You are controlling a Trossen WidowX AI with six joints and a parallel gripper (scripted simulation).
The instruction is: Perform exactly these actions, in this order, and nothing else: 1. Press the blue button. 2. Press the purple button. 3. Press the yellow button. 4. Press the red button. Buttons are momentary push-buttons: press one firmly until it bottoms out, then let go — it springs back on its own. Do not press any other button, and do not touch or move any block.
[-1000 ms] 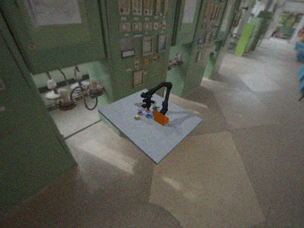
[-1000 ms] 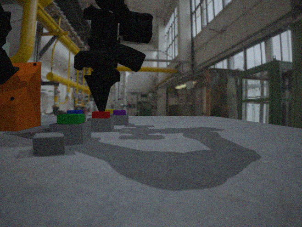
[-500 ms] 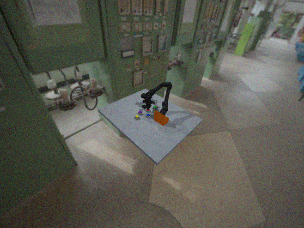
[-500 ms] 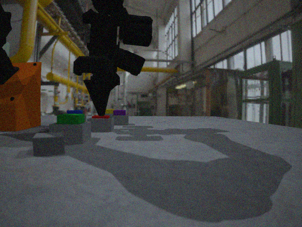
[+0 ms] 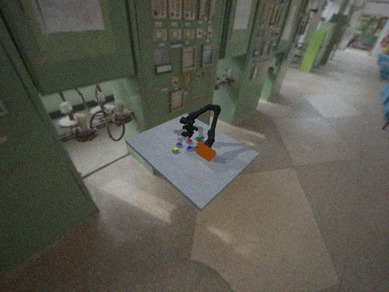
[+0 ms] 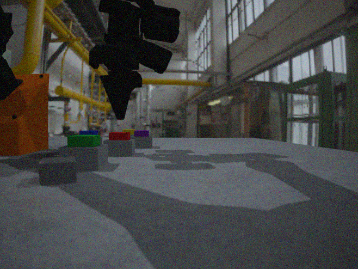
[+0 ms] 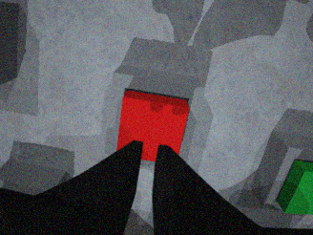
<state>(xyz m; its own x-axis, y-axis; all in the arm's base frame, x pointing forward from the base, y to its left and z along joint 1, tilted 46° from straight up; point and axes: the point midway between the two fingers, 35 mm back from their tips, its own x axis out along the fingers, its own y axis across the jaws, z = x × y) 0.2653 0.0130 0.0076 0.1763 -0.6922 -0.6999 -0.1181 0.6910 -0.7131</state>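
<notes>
A: What is the setting?

B: An industrial room with green cabinets (image 5: 144, 100) behind a pale counter (image 5: 201, 191) (image 6: 231, 234) (image 7: 72, 81). In the top view, the red button (image 5: 189, 140) (image 6: 119, 135) (image 7: 153, 119) sits between the counter's left corner and the arm (image 5: 215, 120), towards the back corner. Purple (image 5: 178, 143) (image 6: 141, 133) and yellow (image 5: 175, 149) (image 6: 128, 131) lie nearer the left corner, blue (image 5: 189, 147) (image 6: 88, 132) nearer the front corner, green (image 5: 198, 137) (image 6: 84, 140) (image 7: 301, 193) nearer the back right edge.

A: And the gripper?

B: The gripper (image 5: 189, 136) (image 6: 121, 117) (image 7: 149, 152) points down above red, apart from it. Its fingers are nearly closed, a slim gap between the tips, holding nothing.

A: How should this press go?

B: Red looks like the step in hand, probably the last; the buttons' raised caps cannot confirm the earlier presses. I would keep the tips together, centre them on the cap, since in the wrist view they overlap its lower part, then push straight down until it bottoms out and lift straight up. Drifting sideways could catch green or the grey block (image 6: 57, 170).

A: Any writing?

B: None readable. The cabinets carry pale plates (image 5: 163, 68), too blurred to read; no brand shows on the arm or the orange panel (image 5: 206, 151) (image 6: 25, 124).
</notes>
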